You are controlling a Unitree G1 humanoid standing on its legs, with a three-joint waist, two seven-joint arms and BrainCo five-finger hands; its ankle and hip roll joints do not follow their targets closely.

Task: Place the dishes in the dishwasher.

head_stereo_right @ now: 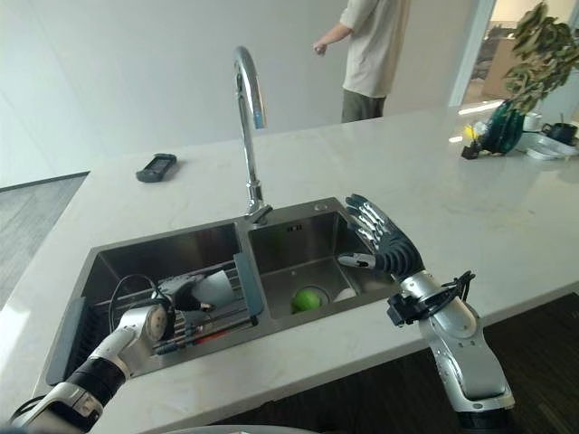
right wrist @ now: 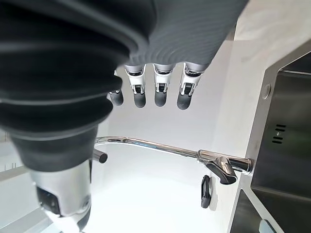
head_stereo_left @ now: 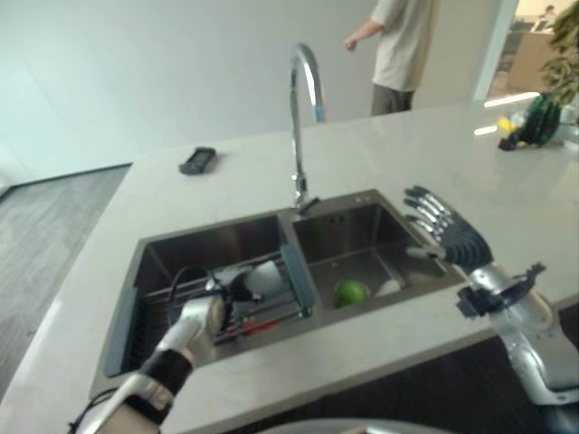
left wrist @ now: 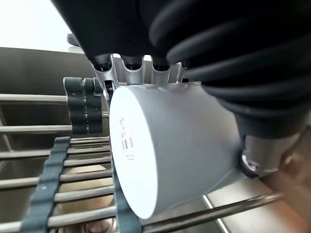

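In the left basin, the left hand [head_stereo_right: 149, 323] grips a cup [left wrist: 165, 145] on the rack [left wrist: 53, 179]; the right hand [head_stereo_right: 384, 240] hovers, fingers spread, over the sink's [head_stereo_right: 298, 244] right edge.

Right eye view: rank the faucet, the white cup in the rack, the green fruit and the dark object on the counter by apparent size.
1. Faucet, by far the largest.
2. White cup, held by the left hand.
3. Dark object and green fruit look close; the object lies farther off, so unranked.

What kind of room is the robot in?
Most likely a kitchen. A double sink with a tall tap is set into a pale counter, and the left hand holds a white cup over a dish rack in the sink.
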